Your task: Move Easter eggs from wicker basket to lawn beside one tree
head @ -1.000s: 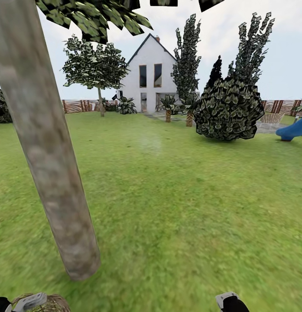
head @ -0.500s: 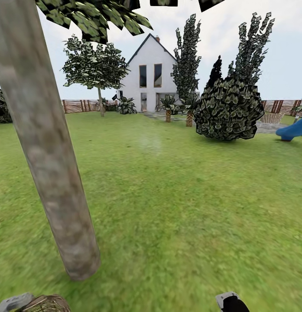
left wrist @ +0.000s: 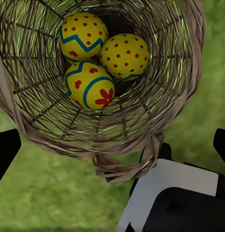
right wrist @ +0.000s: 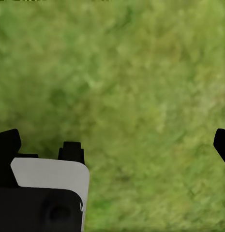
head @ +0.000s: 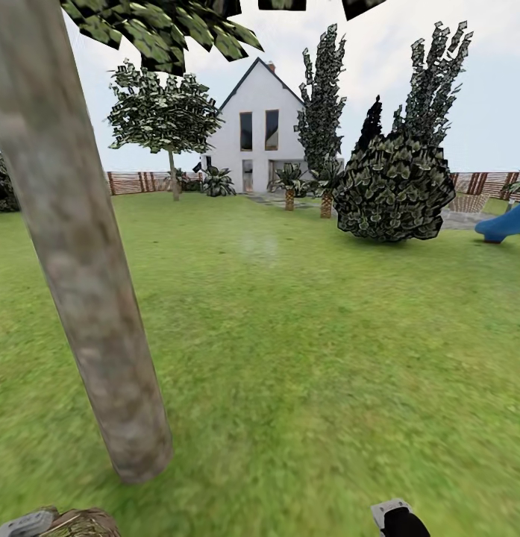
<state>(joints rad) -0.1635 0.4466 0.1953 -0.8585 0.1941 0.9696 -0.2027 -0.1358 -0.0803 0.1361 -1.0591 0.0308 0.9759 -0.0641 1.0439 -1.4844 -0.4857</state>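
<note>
The wicker basket sits on the lawn with three Easter eggs in it: a zigzag egg, a dotted egg and a flower egg. My left gripper hangs open just over the basket's rim and handle, its fingertips spread wide and touching nothing. In the head view the basket and left gripper sit at the bottom left edge, close to the base of the thick grey-brown tree. My right gripper is open over bare grass, and also shows low in the head view.
A white house, a brown fence, a dark bush, cypresses and a small thin-trunked tree stand far back. A blue slide is at the right edge. Open grass stretches ahead and right of the trunk.
In the head view my left gripper has slid a little to the left along the bottom edge, beside the basket. The right gripper and the view have stayed put.
</note>
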